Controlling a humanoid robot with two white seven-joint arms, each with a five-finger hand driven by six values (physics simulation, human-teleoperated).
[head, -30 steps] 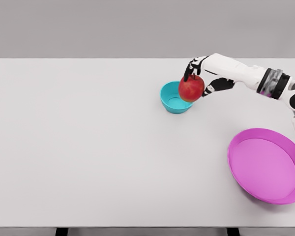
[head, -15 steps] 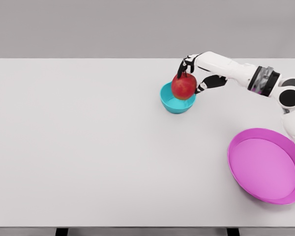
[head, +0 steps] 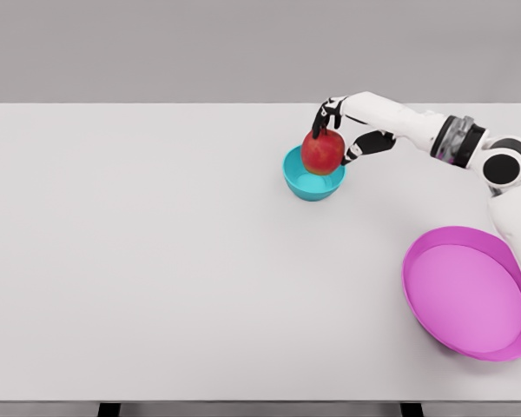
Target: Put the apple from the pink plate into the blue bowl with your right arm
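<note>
Carrying the apple in over the bowl

Head view: the right hand (head: 337, 130) has slid leftward from a second ago, fingers clamped on the apple (head: 323, 152), which now hangs above the blue bowl (head: 306, 184) rather than at its right rim; release looks close. Pink plate (head: 469, 293) sits bare on the table (head: 139, 261); the palm side of the grip is hidden; left arm unseen.

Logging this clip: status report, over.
Right hand fingers shut on apple, over blue bowl. Pink plate bare. Left arm out of view. Nothing blocking.
</note>
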